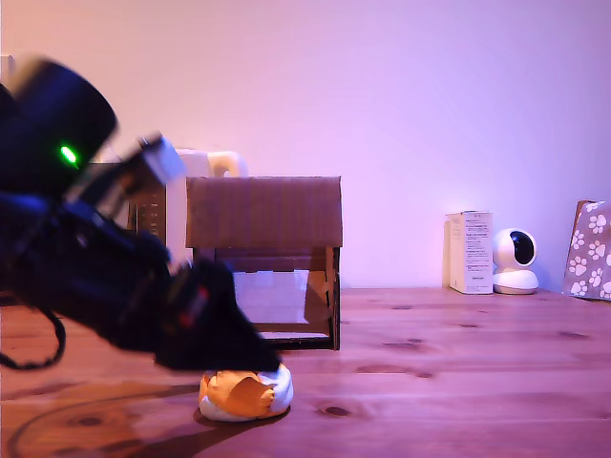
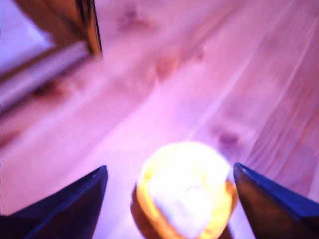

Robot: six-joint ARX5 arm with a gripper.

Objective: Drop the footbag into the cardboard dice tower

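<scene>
The dark two-fingered gripper (image 2: 169, 181) stands spread wide, its jaws on either side of the small soft footbag of orange, yellow and white panels (image 2: 183, 191) without closing on it; a clear gap shows only between the left finger and the ball in the wrist view. In the exterior view the black claw (image 1: 224, 348) hangs low over the footbag (image 1: 245, 391), which lies squashed on the brown wooden table (image 1: 458, 382). Just behind the footbag stands the brown corrugated cardboard dice tower (image 1: 264, 212), its lower front opening showing a pale ramp. Well off from the tower, toward the exterior view's right, stand a white box (image 1: 471, 252), a small white round camera (image 1: 516, 260) and a paw-print patterned box (image 1: 587, 250).
</scene>
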